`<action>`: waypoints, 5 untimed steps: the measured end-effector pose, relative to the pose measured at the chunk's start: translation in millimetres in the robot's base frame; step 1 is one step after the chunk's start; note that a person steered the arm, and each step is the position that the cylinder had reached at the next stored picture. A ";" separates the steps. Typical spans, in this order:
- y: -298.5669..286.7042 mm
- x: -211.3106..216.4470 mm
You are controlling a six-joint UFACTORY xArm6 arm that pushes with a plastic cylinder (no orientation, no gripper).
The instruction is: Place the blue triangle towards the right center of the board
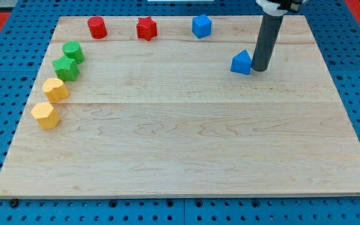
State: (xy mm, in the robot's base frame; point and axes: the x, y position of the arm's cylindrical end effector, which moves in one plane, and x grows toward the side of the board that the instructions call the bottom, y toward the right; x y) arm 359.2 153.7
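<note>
- My tip (259,69) stands on the counter (186,150), in the view's upper right part.
- The blue triangle (242,62) lies just beside my tip, on its view's left side, apparently touching.
- No gripper: the arm ends in a plain rod holding nothing.
- A second blue block (201,26) sits farther toward the view's upper left.

Along the top edge of the wooden surface (186,156) stand a red cylinder (97,27), a red star (146,28) and a blue block (201,26). Down the view's left side run two green blocks (73,52) (66,68), then two yellow blocks (55,90) (45,115). A blue pegboard (5,81) lies under it all.
</note>
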 end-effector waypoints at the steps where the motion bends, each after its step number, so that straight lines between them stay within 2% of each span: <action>1: 22.2 -42.3; 2: -8.5 -59.4; 3: -73.2 -67.2; 4: -70.8 -27.0; 5: -18.6 4.1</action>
State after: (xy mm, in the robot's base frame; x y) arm 363.3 135.2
